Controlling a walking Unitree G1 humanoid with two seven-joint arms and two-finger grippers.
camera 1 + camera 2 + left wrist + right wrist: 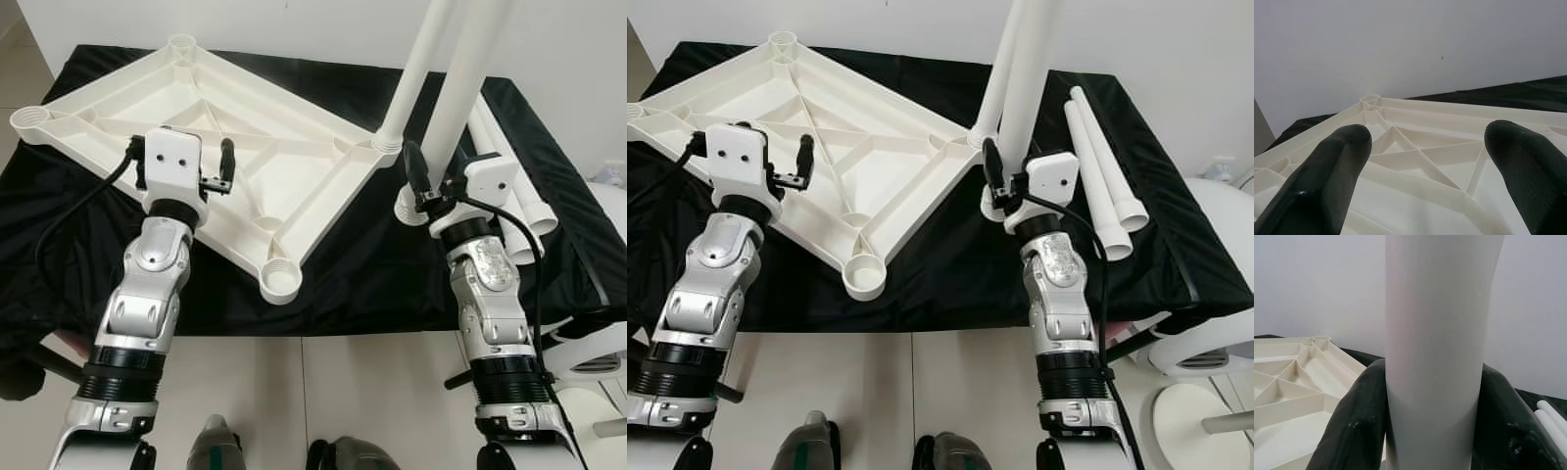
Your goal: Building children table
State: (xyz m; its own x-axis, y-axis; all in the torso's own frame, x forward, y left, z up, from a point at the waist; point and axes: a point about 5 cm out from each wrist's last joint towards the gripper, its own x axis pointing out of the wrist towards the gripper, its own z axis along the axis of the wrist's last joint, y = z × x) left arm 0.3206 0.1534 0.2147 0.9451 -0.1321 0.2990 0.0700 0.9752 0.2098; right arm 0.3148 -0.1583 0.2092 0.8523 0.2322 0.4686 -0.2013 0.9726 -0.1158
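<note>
The right gripper (pixel 428 191) is clamped on a white leg (pixel 460 98), one black finger on each side of the tube, holding it upright just right of the top's right corner. Beside it a second leg (pixel 416 69) already stands in that corner's socket. The left gripper (pixel 217 168) hovers over the left half of the top (pixel 245 147) with its fingers (pixel 1327 176) spread wide and nothing between them.

The step in hand looks like leg fitting: one leg seated, another carried toward a socket. Three sockets look empty: near (pixel 281 279), far (pixel 182 43) and left (pixel 31 119). The next move likely calls for swinging the held leg over the near socket, lining its lower end up square and pressing down, while the left gripper steadies the top against sliding.

The top lies upside down on a black cloth (pixel 372 274), turned like a diamond. It is white moulded plastic, with raised ribs crossing its underside and a round socket at each corner. Two spare legs (pixel 1097 166) lie on the cloth to the far right.
</note>
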